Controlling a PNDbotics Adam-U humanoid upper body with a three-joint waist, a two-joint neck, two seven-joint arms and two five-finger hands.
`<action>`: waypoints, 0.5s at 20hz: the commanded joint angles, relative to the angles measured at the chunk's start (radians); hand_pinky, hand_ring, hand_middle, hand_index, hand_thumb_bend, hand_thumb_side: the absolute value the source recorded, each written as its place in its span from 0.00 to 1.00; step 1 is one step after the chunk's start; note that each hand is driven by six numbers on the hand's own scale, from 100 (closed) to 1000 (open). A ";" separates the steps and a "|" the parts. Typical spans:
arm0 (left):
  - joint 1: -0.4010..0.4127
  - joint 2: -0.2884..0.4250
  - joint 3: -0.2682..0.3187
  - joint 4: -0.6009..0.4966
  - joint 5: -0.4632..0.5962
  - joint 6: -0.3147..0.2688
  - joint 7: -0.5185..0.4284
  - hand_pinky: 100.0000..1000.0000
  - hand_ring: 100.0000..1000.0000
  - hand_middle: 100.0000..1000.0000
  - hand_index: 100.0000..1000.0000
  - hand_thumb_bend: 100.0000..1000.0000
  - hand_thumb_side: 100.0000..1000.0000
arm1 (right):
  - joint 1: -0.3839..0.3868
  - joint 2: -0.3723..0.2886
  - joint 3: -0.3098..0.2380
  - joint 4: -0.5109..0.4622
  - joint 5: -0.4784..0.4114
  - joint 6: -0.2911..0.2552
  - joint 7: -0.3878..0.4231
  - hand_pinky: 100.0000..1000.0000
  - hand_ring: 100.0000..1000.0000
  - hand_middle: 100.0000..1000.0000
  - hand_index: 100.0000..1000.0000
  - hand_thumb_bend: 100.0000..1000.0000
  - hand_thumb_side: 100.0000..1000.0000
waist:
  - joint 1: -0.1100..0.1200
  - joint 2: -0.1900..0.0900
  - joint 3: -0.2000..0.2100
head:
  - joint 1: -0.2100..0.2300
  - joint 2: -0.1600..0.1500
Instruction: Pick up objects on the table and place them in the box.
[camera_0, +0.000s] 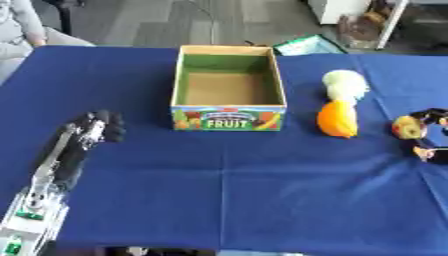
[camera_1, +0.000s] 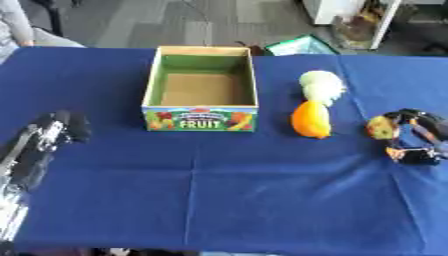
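Fruit box (camera_0: 228, 116) sits open-topped mid-surface in the left eye view, empty, with an orange fruit (camera_0: 338, 119) and a pale round fruit (camera_0: 345, 84) just beside it; the left hand (camera_0: 98, 127) rests idle, fingers curled on nothing. Right eye view — the right hand (camera_1: 413, 137) is open beside a yellow-red fruit (camera_1: 380, 127), probably to lift it boxward.

Table (camera_0: 262, 200) in front of me is covered edge to edge with a dark blue cloth, creased in a grid of fold lines. Beyond its far edge, grey floor (camera_0: 157, 20) in plank-like strips, with a thin cable (camera_0: 206, 12) trailing across it. White cabinet (camera_0: 337, 10) at upper right, a white post (camera_0: 391, 22) slanting beside it, brownish clutter between them. A green and white flat item (camera_0: 308, 45) lies on the floor just behind the table. Light is even and soft, no hard shadows.
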 joint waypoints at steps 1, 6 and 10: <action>-0.009 0.004 0.003 -0.019 -0.006 0.000 -0.002 0.61 0.60 0.55 0.65 0.00 0.66 | -0.005 -0.007 0.009 0.011 0.029 0.016 -0.045 0.74 0.60 0.64 0.79 0.09 0.13 | 0.004 -0.006 0.002 | -0.006 0.005; -0.011 0.003 0.001 -0.018 -0.007 0.001 -0.004 0.61 0.60 0.56 0.65 0.00 0.67 | -0.001 -0.002 0.009 0.021 0.026 0.017 -0.097 0.71 0.49 0.50 0.64 0.00 0.10 | 0.004 -0.003 0.001 | -0.006 0.005; -0.011 0.003 0.001 -0.018 -0.007 0.001 -0.005 0.61 0.60 0.56 0.65 0.00 0.67 | -0.001 -0.002 0.013 0.031 0.014 0.009 -0.113 0.72 0.50 0.49 0.62 0.00 0.11 | 0.002 -0.004 0.000 | -0.007 0.005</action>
